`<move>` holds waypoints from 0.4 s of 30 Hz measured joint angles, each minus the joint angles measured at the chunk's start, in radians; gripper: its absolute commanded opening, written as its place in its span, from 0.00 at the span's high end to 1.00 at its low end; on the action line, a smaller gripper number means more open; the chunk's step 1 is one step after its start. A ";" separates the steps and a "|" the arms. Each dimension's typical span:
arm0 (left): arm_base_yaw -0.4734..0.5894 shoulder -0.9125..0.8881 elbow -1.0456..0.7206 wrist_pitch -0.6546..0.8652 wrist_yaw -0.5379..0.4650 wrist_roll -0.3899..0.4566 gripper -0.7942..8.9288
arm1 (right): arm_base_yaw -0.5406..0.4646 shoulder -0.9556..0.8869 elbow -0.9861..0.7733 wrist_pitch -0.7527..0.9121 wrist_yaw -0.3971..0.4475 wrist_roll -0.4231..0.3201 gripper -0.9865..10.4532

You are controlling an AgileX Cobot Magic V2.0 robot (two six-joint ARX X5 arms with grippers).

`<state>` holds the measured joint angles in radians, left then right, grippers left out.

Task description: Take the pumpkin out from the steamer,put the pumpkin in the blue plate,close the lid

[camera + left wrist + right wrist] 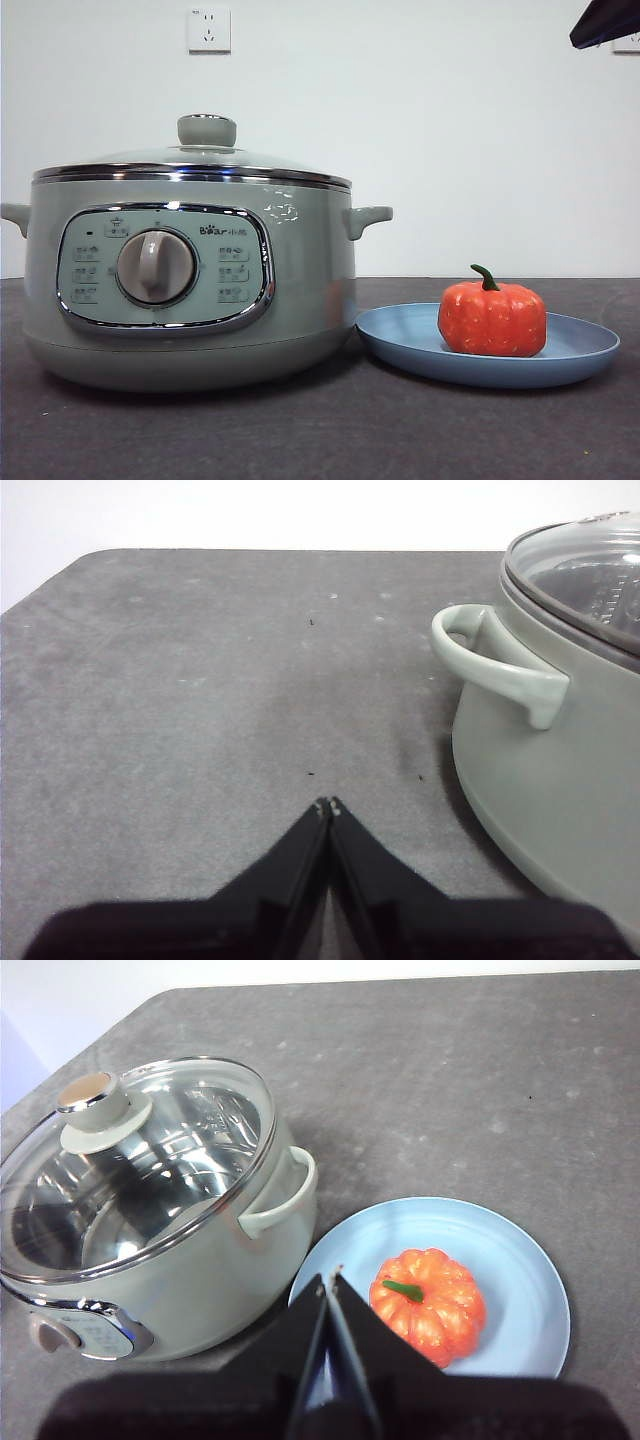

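The orange-red pumpkin [492, 317] [430, 1303] with a green stem sits on the blue plate [580, 350] [520, 1270], right of the steamer [190, 290] [200, 1270] [560, 780]. The glass lid [190, 165] [140, 1160] rests shut on the steamer, its green knob upright. My right gripper [329, 1278] is shut and empty, held high above the plate's near edge; it shows as a black tip [605, 22] at the front view's top right corner. My left gripper [327, 805] is shut and empty over bare table, beside the steamer's side handle [495, 665].
A dark grey mat [330, 430] [200, 680] covers the table. A white wall with a power socket [208, 29] stands behind. The table's far edge and corner show in both wrist views.
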<state>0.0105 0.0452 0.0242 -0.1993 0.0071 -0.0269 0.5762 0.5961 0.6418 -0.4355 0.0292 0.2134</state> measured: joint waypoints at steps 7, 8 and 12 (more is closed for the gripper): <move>0.000 0.000 0.000 0.000 0.000 0.000 0.92 | -0.004 -0.021 0.000 -0.050 0.004 -0.032 0.93; 0.000 0.000 0.000 0.000 0.000 0.000 0.92 | -0.012 -0.039 -0.002 -0.067 0.007 -0.049 0.93; 0.000 0.000 0.000 0.000 0.000 0.000 0.92 | -0.112 -0.173 -0.031 -0.067 -0.035 -0.140 0.93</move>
<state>0.0105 0.0452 0.0242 -0.1993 0.0071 -0.0269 0.4641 0.4229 0.6113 -0.5026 -0.0063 0.0731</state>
